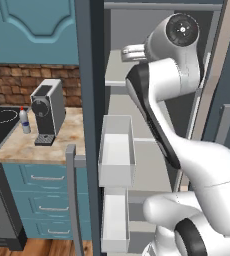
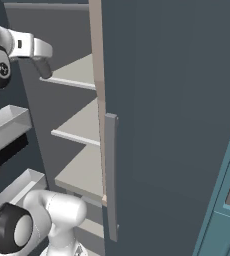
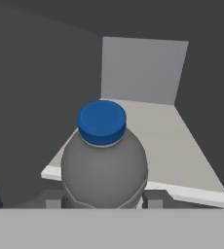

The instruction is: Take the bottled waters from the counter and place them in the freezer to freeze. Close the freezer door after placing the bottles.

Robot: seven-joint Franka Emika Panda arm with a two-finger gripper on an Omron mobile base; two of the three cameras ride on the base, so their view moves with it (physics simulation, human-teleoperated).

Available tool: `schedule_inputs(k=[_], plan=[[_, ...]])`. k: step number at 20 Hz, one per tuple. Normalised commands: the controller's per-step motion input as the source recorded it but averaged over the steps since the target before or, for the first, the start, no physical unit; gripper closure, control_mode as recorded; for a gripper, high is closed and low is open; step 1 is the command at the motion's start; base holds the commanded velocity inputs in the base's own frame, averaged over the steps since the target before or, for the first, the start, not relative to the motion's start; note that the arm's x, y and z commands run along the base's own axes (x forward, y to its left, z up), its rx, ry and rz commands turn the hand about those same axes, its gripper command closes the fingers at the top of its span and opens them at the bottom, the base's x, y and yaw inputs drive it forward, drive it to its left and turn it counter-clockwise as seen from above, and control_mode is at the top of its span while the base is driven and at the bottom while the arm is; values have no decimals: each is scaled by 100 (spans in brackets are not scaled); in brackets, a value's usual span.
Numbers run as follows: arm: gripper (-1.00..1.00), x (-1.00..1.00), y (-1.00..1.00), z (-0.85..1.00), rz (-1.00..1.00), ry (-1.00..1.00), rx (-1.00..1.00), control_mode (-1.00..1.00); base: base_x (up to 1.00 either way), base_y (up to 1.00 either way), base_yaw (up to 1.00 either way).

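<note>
From the left base view, a red-capped bottle [image 1: 24,121] is seen at the surface's [image 1: 32,147] left edge. From the right, the tool [image 2: 43,67] is raised above a freezer shelf [image 2: 77,72]. In the hand view, a grey bottle [image 3: 104,163] is clamped by the tool over the shelf's front edge.

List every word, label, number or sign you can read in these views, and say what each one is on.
No text can be read in any view.
Bottle on the counter: its label is too small to read.
Bottle in the claw: plain grey body and blue cap, no print.
Coffee machine: no lettering.
Freezer shelves: no markings.
</note>
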Motion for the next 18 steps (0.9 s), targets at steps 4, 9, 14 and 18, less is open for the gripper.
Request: schedule_inputs(k=[4, 9, 14, 18], plan=[[100, 46, -5, 0, 0, 0, 0, -100, 0, 0, 0], [100, 40, -6, 0, 0, 0, 0, -100, 0, 0, 0], [100, 34, -1, 0, 0, 0, 0, -100, 0, 0, 0], [100, 32, -3, -8, 0, 0, 0, -100, 0, 0, 0]])
